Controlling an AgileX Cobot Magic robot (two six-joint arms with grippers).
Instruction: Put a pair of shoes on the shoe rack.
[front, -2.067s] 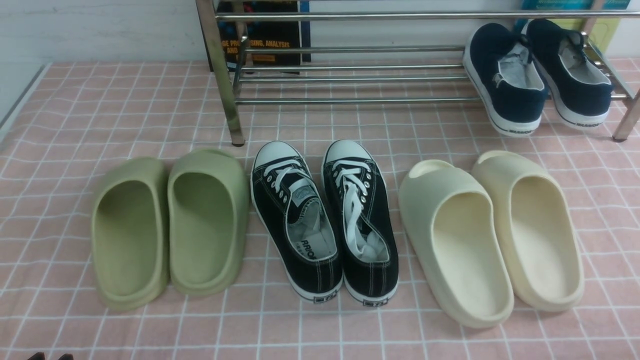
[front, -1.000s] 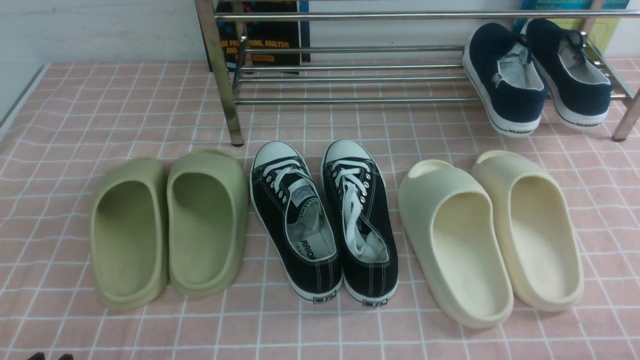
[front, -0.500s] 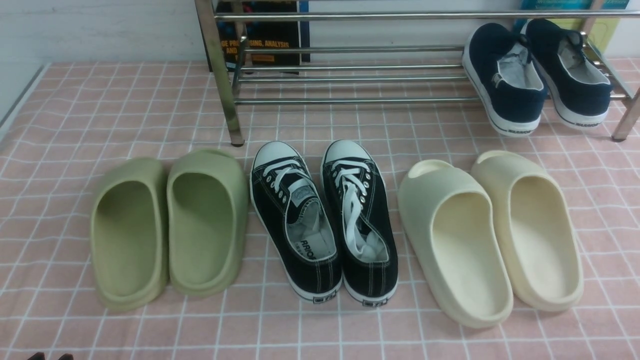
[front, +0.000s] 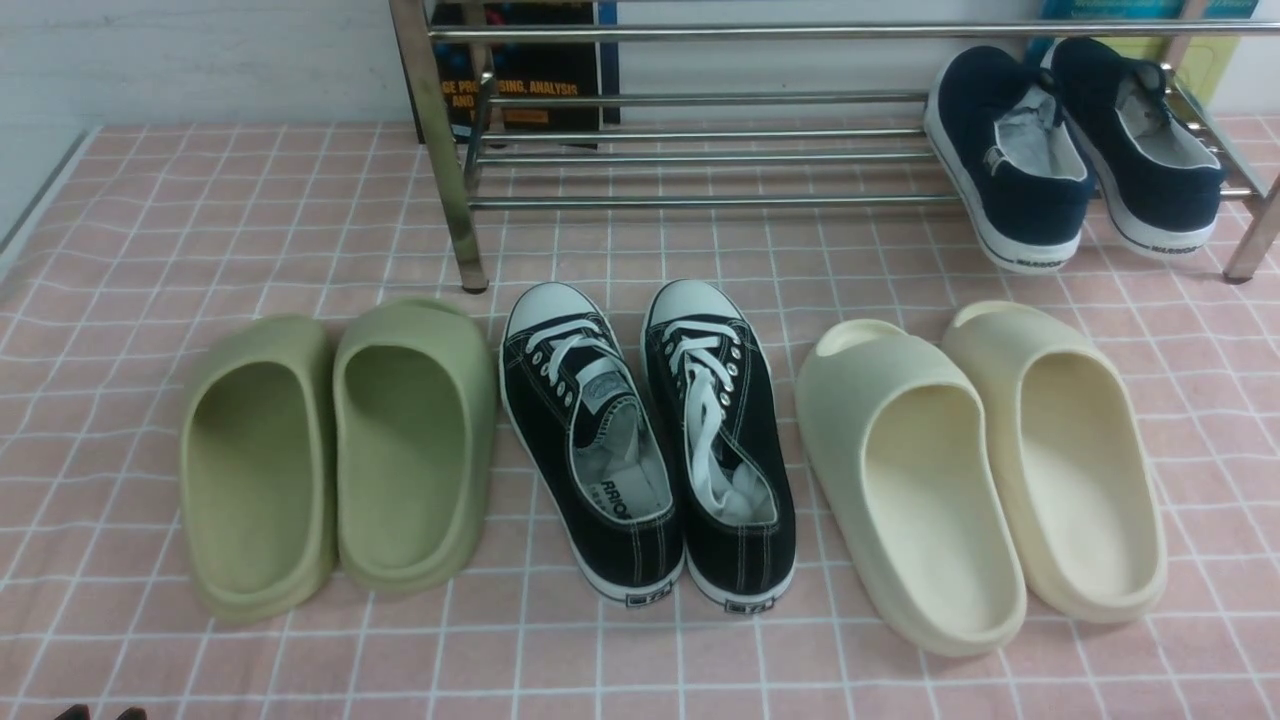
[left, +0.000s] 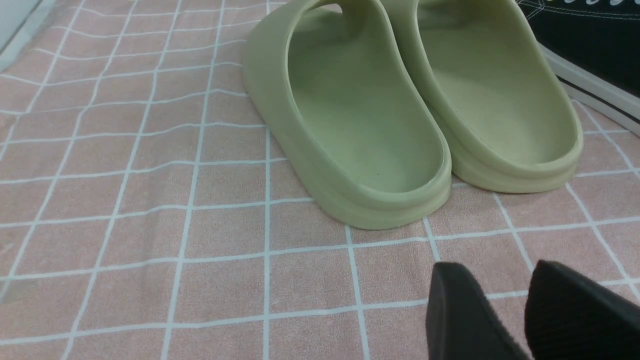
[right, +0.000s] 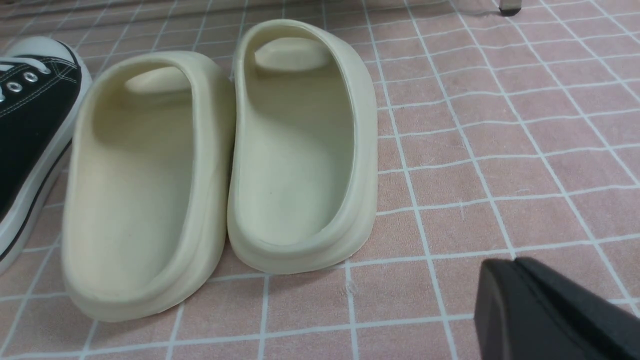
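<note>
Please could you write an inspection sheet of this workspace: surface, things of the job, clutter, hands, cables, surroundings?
Surface: pink checked cloth, flat, no spills seen.
Job's things: navy slip-on shoes sit on the chrome shoe rack, at its right end, heels toward the robot.
Clutter: green slides, black lace-up sneakers and cream slides stand in a row before the rack.
Hands: left hand open, empty, low on the near side of the green slides; right hand shut, empty, on the near side of the cream slides.
Cables: nothing seen.
Surroundings: white wall; books stand behind the rack.
</note>
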